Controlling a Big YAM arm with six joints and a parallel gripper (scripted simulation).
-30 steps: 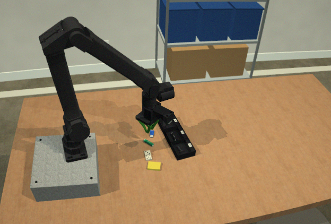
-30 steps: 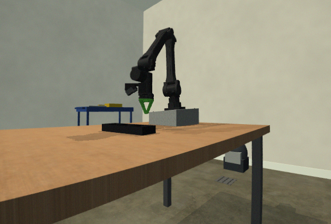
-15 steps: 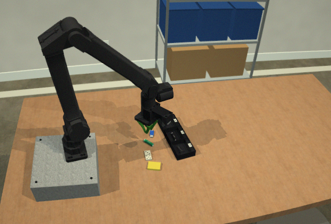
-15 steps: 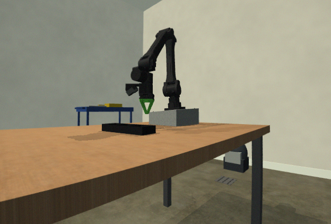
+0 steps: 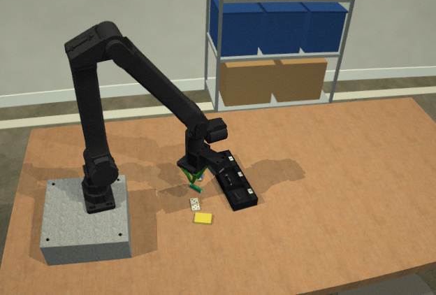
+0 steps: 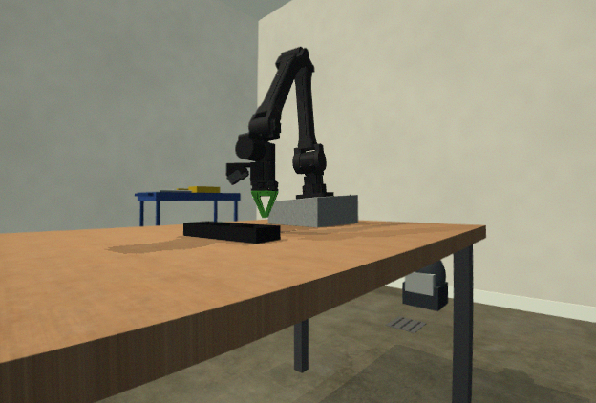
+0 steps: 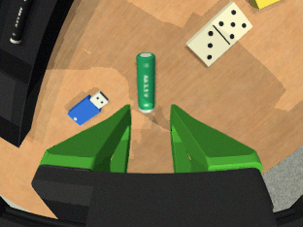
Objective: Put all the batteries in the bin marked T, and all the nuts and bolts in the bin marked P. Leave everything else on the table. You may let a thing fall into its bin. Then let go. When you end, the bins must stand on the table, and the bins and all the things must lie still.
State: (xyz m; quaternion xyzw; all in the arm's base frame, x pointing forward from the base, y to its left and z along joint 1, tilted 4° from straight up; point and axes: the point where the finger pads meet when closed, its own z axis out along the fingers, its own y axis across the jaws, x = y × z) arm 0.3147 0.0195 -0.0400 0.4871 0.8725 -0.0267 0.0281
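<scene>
A green AA battery (image 5: 195, 188) (image 7: 146, 82) lies on the table. My gripper (image 5: 193, 182) (image 6: 265, 216) (image 7: 151, 112) is partly open, with nothing between its fingers. It points down just above the table, at the battery's near end in the wrist view. The black bins (image 5: 246, 205) (image 6: 216, 231) (image 7: 25, 118) stand joined in a row of three, with white labels whose letters I cannot read. A dark battery-like cylinder (image 7: 19, 21) lies in one compartment. In the top view, small dark things show in the middle and nearest compartments. The arm partly hides the far compartment.
A blue USB stick (image 5: 201, 177) (image 7: 84, 110) lies between gripper and bins. A white domino (image 5: 194, 204) (image 7: 219, 35) and a yellow block (image 5: 202, 218) (image 7: 264, 3) lie beyond the battery in the wrist view. The arm stands on a grey block (image 5: 88, 253) (image 6: 336, 210).
</scene>
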